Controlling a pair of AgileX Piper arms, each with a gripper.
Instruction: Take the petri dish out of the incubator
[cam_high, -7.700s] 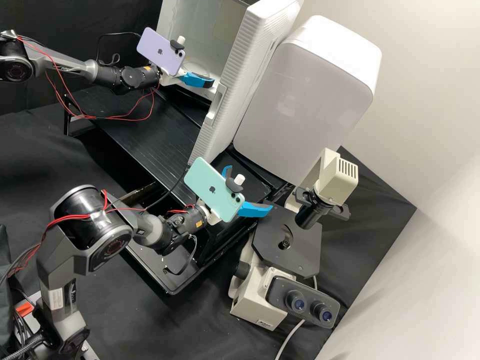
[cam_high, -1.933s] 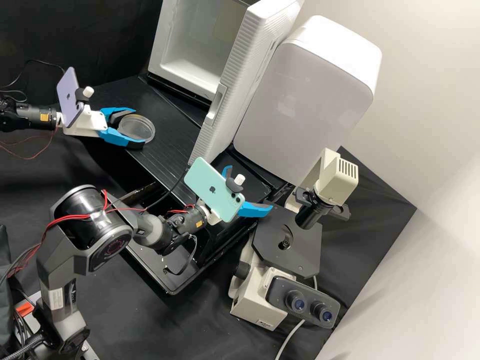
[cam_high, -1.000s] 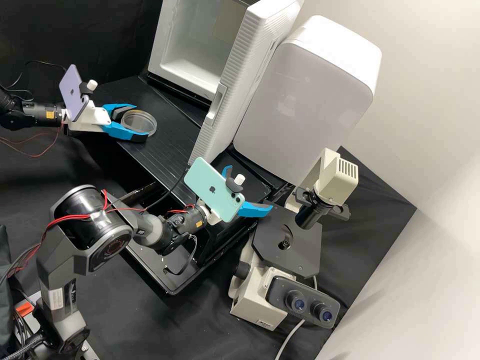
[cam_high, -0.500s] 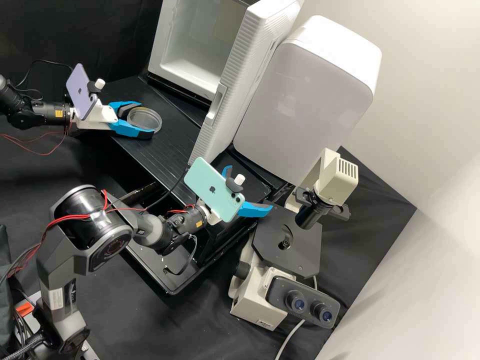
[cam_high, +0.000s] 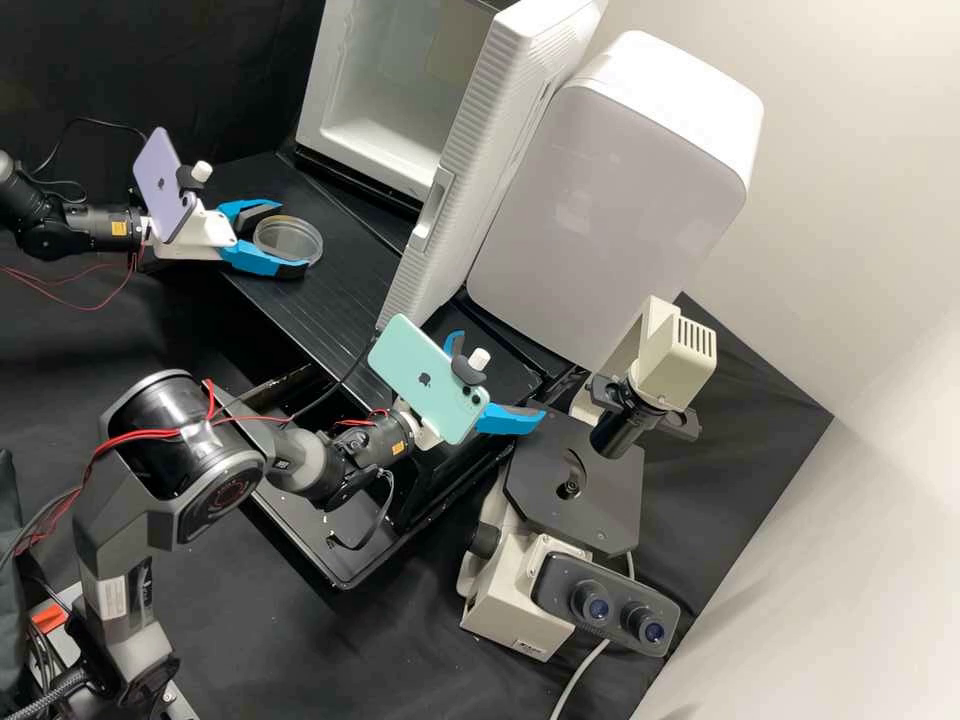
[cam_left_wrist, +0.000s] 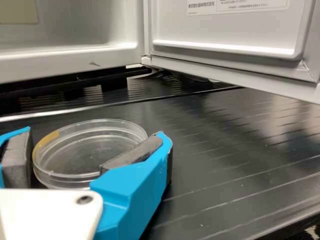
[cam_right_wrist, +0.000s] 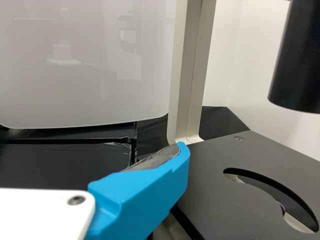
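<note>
Gripping the dish (cam_left_wrist: 90, 150) with the left gripper (cam_left_wrist: 92, 136), flat on the bench (cam_left_wrist: 240, 135) near its far left corner; open incubator (cam_high: 390, 90) just behind.

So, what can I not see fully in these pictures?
Petri dish: a finger of the left gripper hides part of its rim in the left wrist view.
Incubator chamber: its upper part is cut off by the high view's top edge.
Door label: cut by the left wrist view's edge, print too small.
Black microscope tube: cut off at the right wrist view's edge.
</note>
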